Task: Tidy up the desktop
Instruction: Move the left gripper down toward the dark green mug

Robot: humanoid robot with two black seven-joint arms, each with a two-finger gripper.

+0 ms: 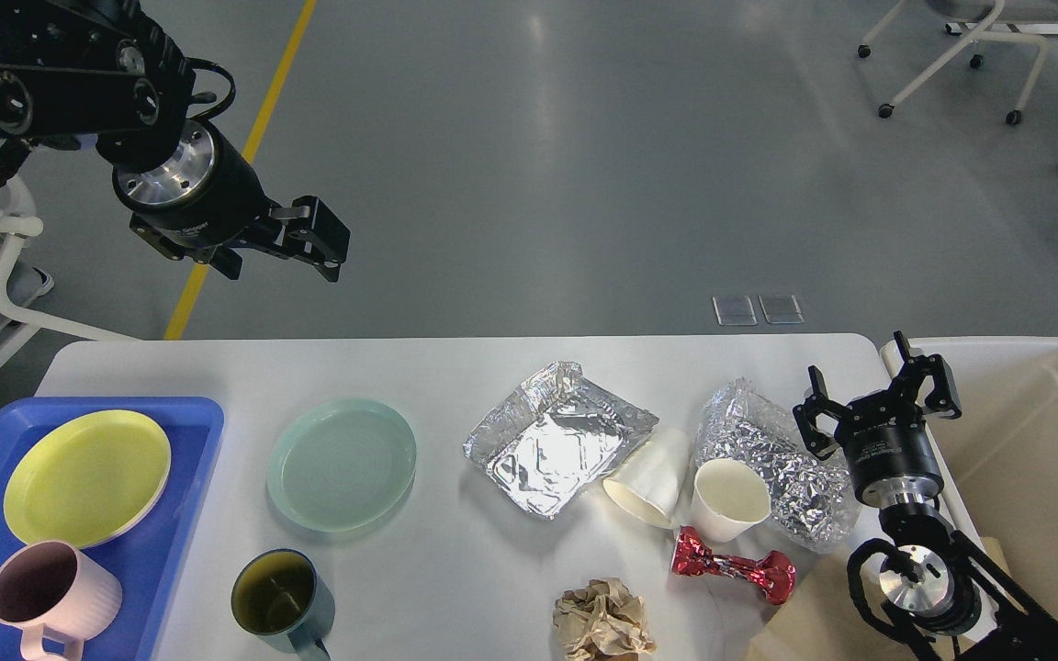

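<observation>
While the desktop (455,367) spreads across the lower view, bearing plates, cups and foil, the right gripper (876,390) hangs over its right edge beside the bin (1043,441), fingers spread and empty. The left gripper (322,243) hovers beyond the far-left corner, seemingly parted, holding nothing.

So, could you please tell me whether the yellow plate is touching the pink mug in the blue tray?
Cannot tell. In the head view the pink mug overlaps the yellow plate's near edge, so neither contact nor a gap shows plainly.
</observation>
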